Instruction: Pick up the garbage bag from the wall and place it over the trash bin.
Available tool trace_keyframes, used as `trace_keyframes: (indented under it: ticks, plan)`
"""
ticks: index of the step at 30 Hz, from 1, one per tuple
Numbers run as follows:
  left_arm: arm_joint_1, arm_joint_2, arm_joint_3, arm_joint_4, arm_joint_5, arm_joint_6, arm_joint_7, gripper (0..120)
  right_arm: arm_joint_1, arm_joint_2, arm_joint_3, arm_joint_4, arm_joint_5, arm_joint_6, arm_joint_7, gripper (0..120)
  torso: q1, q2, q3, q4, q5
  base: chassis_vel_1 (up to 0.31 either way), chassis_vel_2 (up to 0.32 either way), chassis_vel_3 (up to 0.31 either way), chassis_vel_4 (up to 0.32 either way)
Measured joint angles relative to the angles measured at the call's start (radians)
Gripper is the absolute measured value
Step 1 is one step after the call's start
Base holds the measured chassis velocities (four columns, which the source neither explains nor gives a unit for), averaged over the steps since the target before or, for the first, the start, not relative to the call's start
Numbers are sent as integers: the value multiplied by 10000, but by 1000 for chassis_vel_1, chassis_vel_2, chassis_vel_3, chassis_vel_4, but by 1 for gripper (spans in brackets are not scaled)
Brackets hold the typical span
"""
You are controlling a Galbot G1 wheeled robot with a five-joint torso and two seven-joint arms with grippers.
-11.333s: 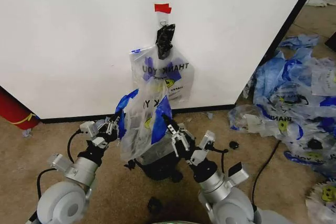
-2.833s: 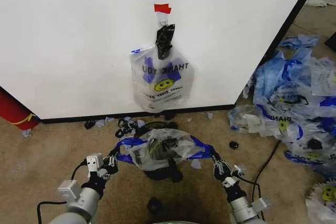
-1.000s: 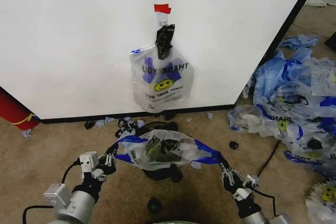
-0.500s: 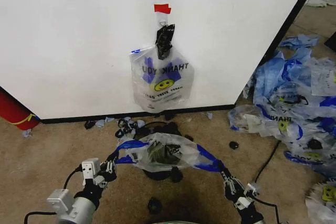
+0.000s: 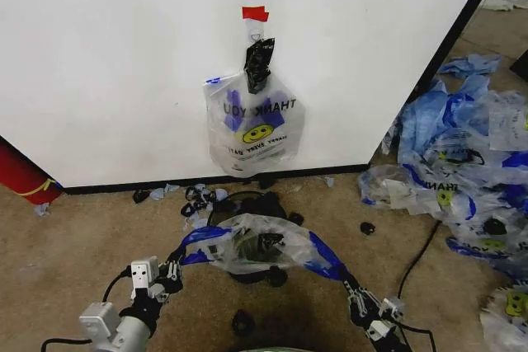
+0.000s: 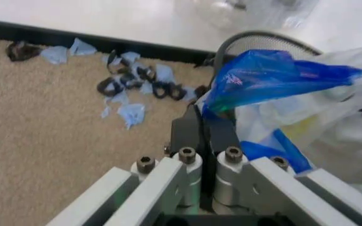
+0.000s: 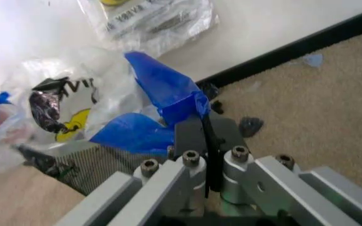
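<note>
Your left gripper (image 6: 206, 123) has its jaws pressed together on a blue handle (image 6: 275, 77) of the garbage bag (image 5: 256, 245). Your right gripper (image 7: 207, 126) is clamped the same way on the other blue handle (image 7: 165, 92). In the head view, the left gripper (image 5: 172, 268) sits at the lower left of the frame and the right gripper (image 5: 348, 284) at the lower right. The bag is stretched wide between them across the lower centre.

Judging progress: the bag is off the wall (image 5: 124, 63) and held spread above the trash bin (image 5: 247, 202). The bin's black mesh rim peeks out just behind the bag, in the centre of the head frame. The mouth does not yet look seated around the rim, so you appear to be late in the task, with lowering and releasing left.

A second smiley bag (image 5: 254, 121) hangs on the wall under a red tape piece (image 5: 255, 12), with a small black bag (image 5: 259, 63) above it.

The wrist views give you the pinches up close, which the head view leaves too small to judge. The left wrist view also shows the mesh rim (image 6: 256, 40) right behind the handle, at upper centre of its frame. The head view alone shows the whole span of the bag, the heap of discarded bags (image 5: 462, 162) on the carpet at the right edge, and a red cylinder (image 5: 21, 172) at the left edge.
</note>
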Motion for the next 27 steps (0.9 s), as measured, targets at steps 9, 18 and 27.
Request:
trace_keyframes:
  ticks: [9,18,27]
  plan:
    - [-21,87,165,643,165,-31,-47,0,576,-3,-301,-682,-83,-29,135,0,0,0,1,0,1,0,0,0,0]
    - [-483,80,479,1417,76,3,-89,0,1656,218,-733,-1654,-163,-163,312,0,1,0,1,0,0,0,0,0,0]
    - [-819,40,682,1935,73,8,-132,0,2188,377,-973,-2009,-200,-247,416,0,1,0,1,0,-1,0,0,0,0]
